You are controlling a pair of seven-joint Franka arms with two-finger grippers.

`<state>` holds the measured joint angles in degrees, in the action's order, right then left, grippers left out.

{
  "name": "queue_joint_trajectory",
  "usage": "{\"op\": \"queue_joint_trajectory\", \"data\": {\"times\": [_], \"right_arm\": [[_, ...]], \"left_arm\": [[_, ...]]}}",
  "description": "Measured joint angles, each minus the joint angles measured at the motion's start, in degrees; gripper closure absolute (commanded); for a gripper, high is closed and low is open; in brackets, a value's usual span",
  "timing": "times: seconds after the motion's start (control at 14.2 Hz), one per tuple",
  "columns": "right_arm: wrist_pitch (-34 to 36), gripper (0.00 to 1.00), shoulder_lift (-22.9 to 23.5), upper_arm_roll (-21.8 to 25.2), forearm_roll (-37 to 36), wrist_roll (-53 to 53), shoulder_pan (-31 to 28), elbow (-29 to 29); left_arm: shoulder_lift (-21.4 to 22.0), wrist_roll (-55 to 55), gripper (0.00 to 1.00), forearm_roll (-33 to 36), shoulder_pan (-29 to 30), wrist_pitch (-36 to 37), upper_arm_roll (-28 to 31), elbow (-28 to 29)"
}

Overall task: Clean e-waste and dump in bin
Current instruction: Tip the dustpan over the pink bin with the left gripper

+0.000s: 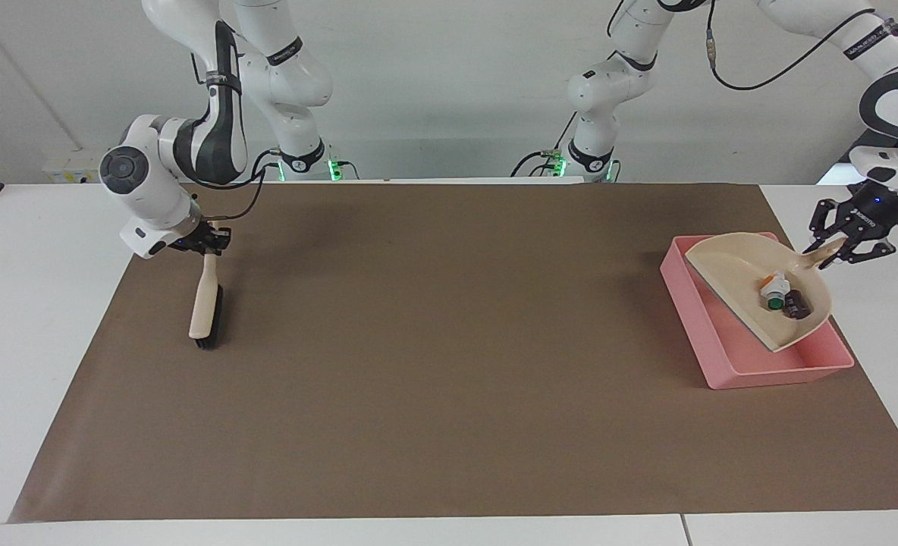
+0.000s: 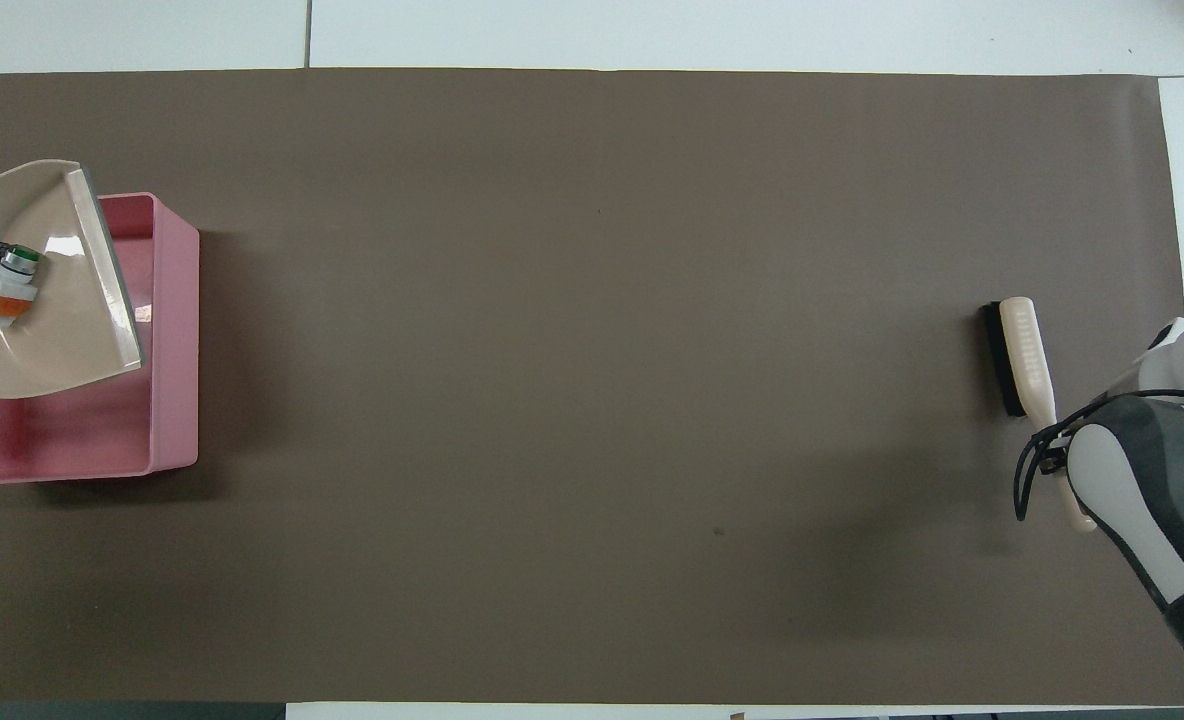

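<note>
Left gripper (image 1: 847, 244): jaws clamped on the dustpan (image 1: 737, 267) handle, pan raised over the pink bin (image 1: 722, 353) at the left arm's end of the desk (image 1: 39, 288). Pan tilts with its open lip low, the handle end high, likely so the load can slide out once tipped further. Both e-waste bits sit inside the pan near the handle end: the white-and-green part (image 1: 774, 292) and, touching it, the dark brown block (image 1: 796, 305). Nothing visible on the bin floor, so the dump is not yet done; a steeper tilt looks needed.

Right gripper (image 1: 208, 244): jaws closed on the brush (image 1: 206, 307) handle, bristle end down on the brown mat (image 1: 419, 341) toward the right arm's end. That arm waits, brush parked well apart from the bin.
</note>
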<state>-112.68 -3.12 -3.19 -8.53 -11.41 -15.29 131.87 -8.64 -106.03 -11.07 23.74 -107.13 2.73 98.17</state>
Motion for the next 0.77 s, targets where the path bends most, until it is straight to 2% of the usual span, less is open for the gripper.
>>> {"op": "queue_joint_trajectory", "data": {"times": [0.07,0.14,0.21,0.42,0.77], "right_arm": [[0.00,0.52,-0.07,0.00,0.00,0.00,0.00,0.01],[0.00,0.22,-0.15,0.00,0.00,0.00,0.00,0.01],[0.00,0.00,-0.22,0.00,0.00,-0.01,0.00,0.01],[-0.14,0.00,-0.34,0.00,0.00,-0.03,0.00,-1.03],[-0.17,0.00,-1.01,-0.69,0.01,0.14,0.30,-11.41]], "left_arm": [[-0.49,-0.70,1.00,3.05,0.01,-0.27,-0.03,-0.60],[-0.86,-0.99,1.00,6.10,-0.03,-1.05,-0.13,-0.94],[-1.08,-1.05,1.00,8.78,-0.13,-2.08,-0.27,-1.11],[-1.18,-1.10,1.00,17.57,-1.19,-4.73,-0.68,-1.18],[-1.08,3.04,1.00,29.33,-5.02,-5.51,-0.80,-1.36]]}}
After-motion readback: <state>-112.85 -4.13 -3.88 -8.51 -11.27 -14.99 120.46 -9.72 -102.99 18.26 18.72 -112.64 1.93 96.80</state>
